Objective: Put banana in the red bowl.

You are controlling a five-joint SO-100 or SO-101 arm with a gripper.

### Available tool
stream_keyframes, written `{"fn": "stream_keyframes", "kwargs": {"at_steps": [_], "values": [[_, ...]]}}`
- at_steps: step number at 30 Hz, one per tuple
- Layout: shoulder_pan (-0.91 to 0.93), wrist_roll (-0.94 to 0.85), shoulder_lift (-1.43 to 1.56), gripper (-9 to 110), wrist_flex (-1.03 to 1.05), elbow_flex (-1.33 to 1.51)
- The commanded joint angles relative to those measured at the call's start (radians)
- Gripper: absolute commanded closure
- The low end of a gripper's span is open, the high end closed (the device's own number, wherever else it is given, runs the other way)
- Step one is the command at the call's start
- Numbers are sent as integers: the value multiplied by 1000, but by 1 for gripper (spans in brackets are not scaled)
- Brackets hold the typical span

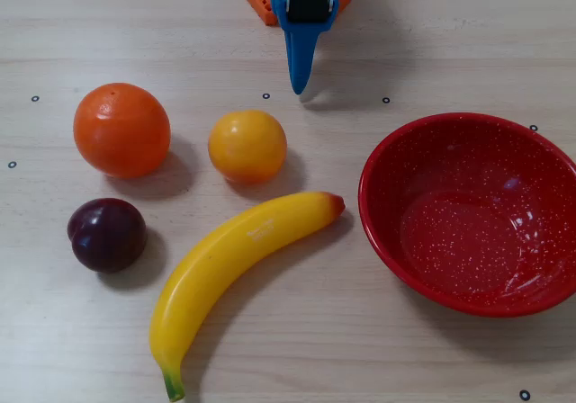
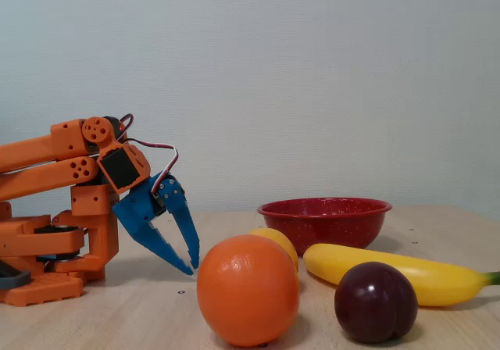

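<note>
The banana [image 1: 232,275] is lying flat on the wooden table [image 1: 297,349], running diagonally in the overhead view — reddish tip up near the red bowl [image 1: 471,212], green stem end down at the lower left. Tip and bowl rim are sitting close together but not touching. The bowl is sitting empty at the right, upright.

Just above the banana's upper half a yellow-orange ball fruit [image 1: 247,146] is resting; further left an orange [image 1: 121,129], and below that a dark plum [image 1: 107,234] beside the banana's middle (small gap between them).

In the fixed view the banana [image 2: 391,272] is showing behind the plum [image 2: 375,301], with the bowl [image 2: 324,222] farther back and the orange [image 2: 248,289] up front.

My gripper [image 2: 193,266] is hanging tip-down just over the table near my orange base [image 2: 55,248], well apart from the banana — fingers nearly together at the tips, a narrow wedge of gap between them, holding nothing. From overhead, my gripper [image 1: 297,86] is pointing down-frame toward the ball fruit.
</note>
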Motion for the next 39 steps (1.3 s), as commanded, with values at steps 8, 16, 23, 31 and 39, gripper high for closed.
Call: {"fn": "stream_keyframes", "kwargs": {"at_steps": [8,16,23,31,39], "values": [[-46,-35,17,102,58,-5],[-44,-43,17,102,58,-5],[-44,-40,17,102,58,-5],[-46,-48,17,102,58,-5],[-34,-114,-21,102,41,-54]]}}
